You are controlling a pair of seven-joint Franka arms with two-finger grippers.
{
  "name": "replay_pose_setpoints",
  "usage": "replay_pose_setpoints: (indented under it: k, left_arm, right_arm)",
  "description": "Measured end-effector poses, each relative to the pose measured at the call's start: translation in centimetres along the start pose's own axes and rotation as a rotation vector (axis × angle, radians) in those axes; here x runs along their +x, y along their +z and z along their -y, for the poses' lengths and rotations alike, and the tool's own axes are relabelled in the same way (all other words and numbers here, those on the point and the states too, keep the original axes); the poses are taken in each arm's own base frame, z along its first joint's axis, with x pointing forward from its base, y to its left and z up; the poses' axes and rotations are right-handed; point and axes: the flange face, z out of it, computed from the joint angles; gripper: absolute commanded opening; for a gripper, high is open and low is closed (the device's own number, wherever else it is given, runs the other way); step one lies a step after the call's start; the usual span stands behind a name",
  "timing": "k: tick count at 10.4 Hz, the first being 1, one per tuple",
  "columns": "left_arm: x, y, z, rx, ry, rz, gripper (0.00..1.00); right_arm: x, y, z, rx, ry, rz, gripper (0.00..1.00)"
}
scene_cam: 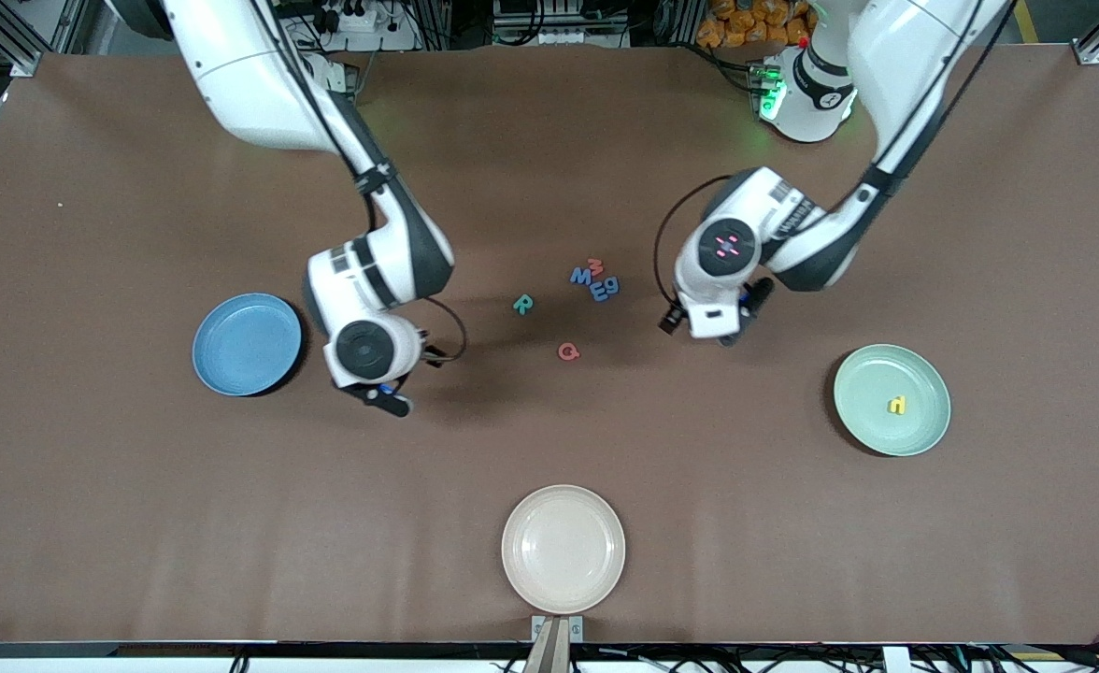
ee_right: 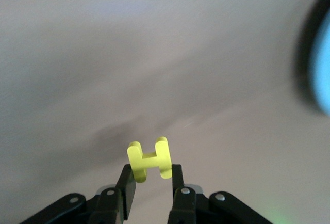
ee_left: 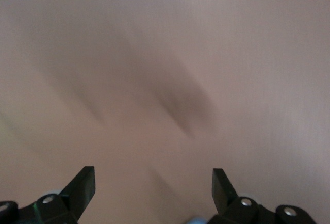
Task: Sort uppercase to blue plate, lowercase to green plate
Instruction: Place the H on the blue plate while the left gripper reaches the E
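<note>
My right gripper hangs over the table beside the blue plate, toward the middle of the table. It is shut on the yellow H, which stands up between the fingertips. The plate's rim shows at the edge of the right wrist view. My left gripper is open and holds nothing, over bare table between the letters and the green plate. A yellow n lies in that plate. At mid-table lie the teal R, red Q, blue M, red m, blue E and blue g.
A cream plate sits near the table edge closest to the front camera, in the middle. The blue plate holds nothing. Brown table surface stretches wide around all three plates.
</note>
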Motion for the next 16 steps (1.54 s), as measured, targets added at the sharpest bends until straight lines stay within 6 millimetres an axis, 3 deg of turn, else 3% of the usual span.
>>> replay_pose_setpoints:
  k: [2, 4, 5, 6, 7, 12, 14, 16]
  left_arm:
    - [-7.1, 1.8, 0.2, 0.032, 0.061, -0.014, 1.0]
    - [-11.8, 4.4, 0.7, 0.075, 0.102, -0.01, 1.0]
    - [-12.8, 5.4, 0.6, 0.09, 0.111, -0.001, 1.0]
    - [-12.7, 6.0, 0.0, 0.095, 0.106, 0.013, 1.0]
    - [-12.0, 6.3, -0.9, 0.093, 0.089, 0.025, 1.0]
    - [-8.1, 8.3, -5.5, 0.067, 0.022, -0.005, 1.0]
    - [-7.0, 8.0, -7.1, 0.04, 0.001, -0.031, 1.0]
    - [-5.4, 7.3, -7.9, 0.02, -0.016, -0.048, 1.0]
  right_arm:
    - [4.1, -0.1, -8.1, -0.031, -0.131, 0.035, 0.15]
    - [6.8, 1.5, -14.8, -0.086, -0.239, 0.063, 0.17]
    - [7.5, 2.5, -16.9, -0.12, -0.274, 0.077, 0.27]
    - [7.9, 3.2, -18.1, -0.14, -0.292, 0.086, 0.55]
    - [7.9, 3.8, -18.6, -0.148, -0.297, 0.095, 0.78]
    - [7.6, 4.0, -18.1, -0.138, -0.296, 0.101, 0.8]
    - [6.6, 3.8, -16.2, -0.074, -0.264, 0.111, 0.8]
    - [4.7, 3.2, -12.7, -0.041, -0.222, 0.104, 0.8]
